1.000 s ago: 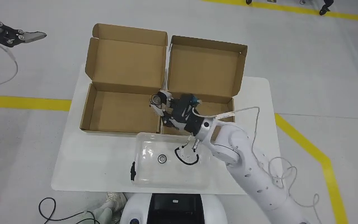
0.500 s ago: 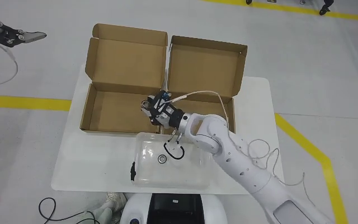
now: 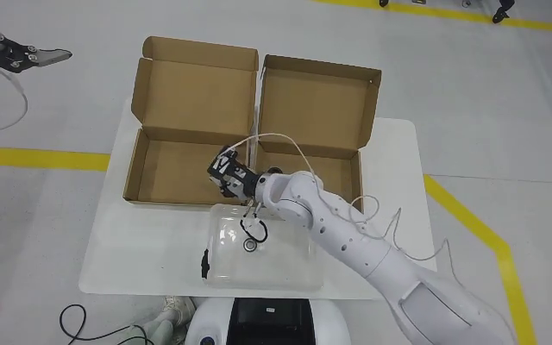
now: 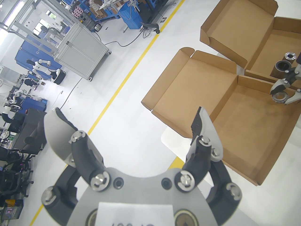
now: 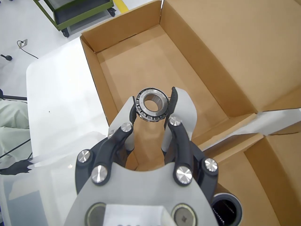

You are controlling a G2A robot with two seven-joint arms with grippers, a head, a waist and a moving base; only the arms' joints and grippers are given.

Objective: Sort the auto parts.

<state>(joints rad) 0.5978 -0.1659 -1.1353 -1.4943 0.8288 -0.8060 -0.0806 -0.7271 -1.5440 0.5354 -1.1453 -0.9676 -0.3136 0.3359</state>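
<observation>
My right gripper (image 5: 153,98) is shut on a steel roller bearing (image 5: 152,106) and holds it above the floor of the left cardboard box (image 5: 150,64). From above, that gripper (image 3: 223,168) hangs over the right end of the left box (image 3: 168,172). The left wrist view shows the bearing (image 4: 280,97) farther off, above the same box (image 4: 249,123). My left gripper (image 4: 128,116) stands open and holds nothing, out over the floor beyond the table's far left (image 3: 33,57).
The right cardboard box (image 3: 336,172) holds dark cylindrical sleeves (image 4: 283,68) near its left wall, one of them close under my right wrist (image 5: 225,207). A clear plastic bin (image 3: 293,267) at the table's front edge holds a small ring part (image 3: 250,245). Both box lids stand open.
My right gripper has carried the bearing leftward, from the wall between the two boxes to over the left box. The left gripper has not moved.
</observation>
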